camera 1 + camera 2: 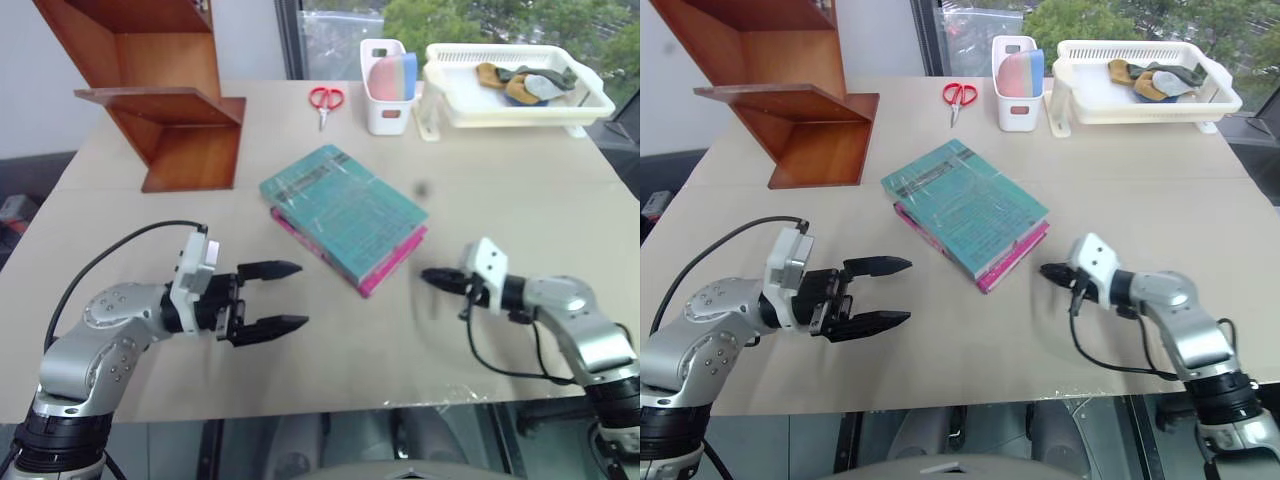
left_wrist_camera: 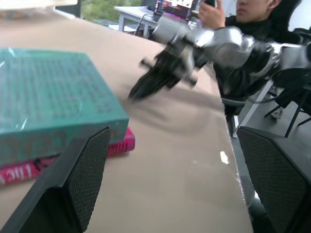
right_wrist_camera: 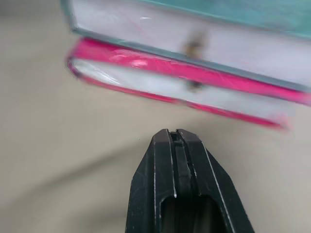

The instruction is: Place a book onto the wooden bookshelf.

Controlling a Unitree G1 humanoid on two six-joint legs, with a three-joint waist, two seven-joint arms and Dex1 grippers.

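Nearest the camera, the left gripper (image 1: 285,296) is hovering over the near part of the table (image 1: 330,350), pointing sideways toward the middle with its two black fingers (image 1: 270,270) standing wide apart and nothing between them. Across a stretch of bare tabletop, the right gripper (image 1: 432,277) is hanging low with its fingers pressed together, empty, its tip pointing at the near right edge of the book stack and sitting just short of it. Between and a little beyond the two grippers, the book (image 1: 345,208) is lying flat and turned at a diagonal on top of the pink book (image 1: 390,262), whose edge is peeking out along the near right side; in the right wrist view both page edges are facing the closed fingers. Bare table is lying open on all sides of the stack. Far back on the left, the wooden bookshelf (image 1: 165,100) is standing well apart from the books, its lower board jutting out over the table. Along the far edge, red scissors (image 1: 325,100), a white holder (image 1: 385,95) and a white basket (image 1: 515,95) are sitting. In the left wrist view, a person (image 2: 252,14) is sitting beyond the table's edge.
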